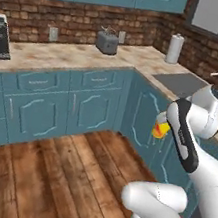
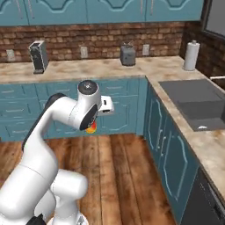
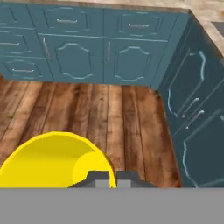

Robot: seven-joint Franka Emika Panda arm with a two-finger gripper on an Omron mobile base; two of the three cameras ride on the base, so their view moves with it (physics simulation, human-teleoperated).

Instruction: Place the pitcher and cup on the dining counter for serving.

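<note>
Yellow cup (image 3: 52,159) at the hand view's lower left is being carried, pinched at its rim by the closed pincer (image 3: 112,176), above the wooden floor (image 3: 87,113); delivery to the dining tabletop is being awaited.

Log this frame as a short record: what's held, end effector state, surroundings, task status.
held item: cup, yellow with orange-red lower part, carried above the wood floor
end effector: shut on the cup's rim
surroundings: teal cabinets, marbled counter with toaster, paper towel roll and sink
task status: cup in transit, not yet set down
</note>
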